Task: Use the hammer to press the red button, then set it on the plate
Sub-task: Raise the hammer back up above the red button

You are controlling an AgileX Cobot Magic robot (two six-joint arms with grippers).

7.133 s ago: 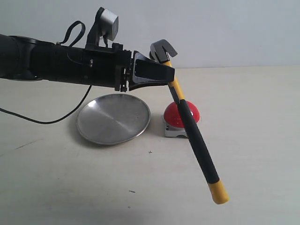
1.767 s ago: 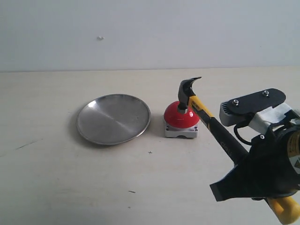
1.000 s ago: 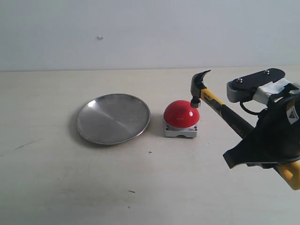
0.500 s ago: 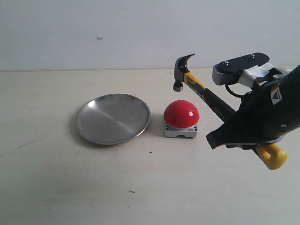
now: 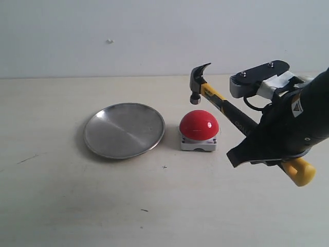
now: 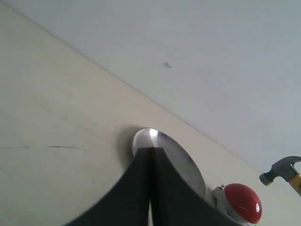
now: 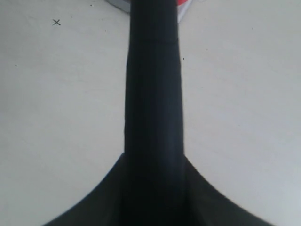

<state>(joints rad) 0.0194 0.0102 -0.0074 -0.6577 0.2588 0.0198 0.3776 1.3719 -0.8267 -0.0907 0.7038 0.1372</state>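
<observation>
The right gripper (image 5: 253, 152) was clenched around the black handle of the hammer (image 5: 226, 107). The hammer's head hung in the air just above the red button (image 5: 199, 125), not touching it. The button sat near the middle of the bench (image 5: 61, 206). The plate (image 5: 123, 129) lay beside it, toward the left edge, with nothing in it.

A little earlier the head hung above the red dome, so the press did not look done. Now it was a little lower. Putting the hammer on the plate was still left to do. The left gripper (image 6: 150, 156) was pinched closed on nothing.
</observation>
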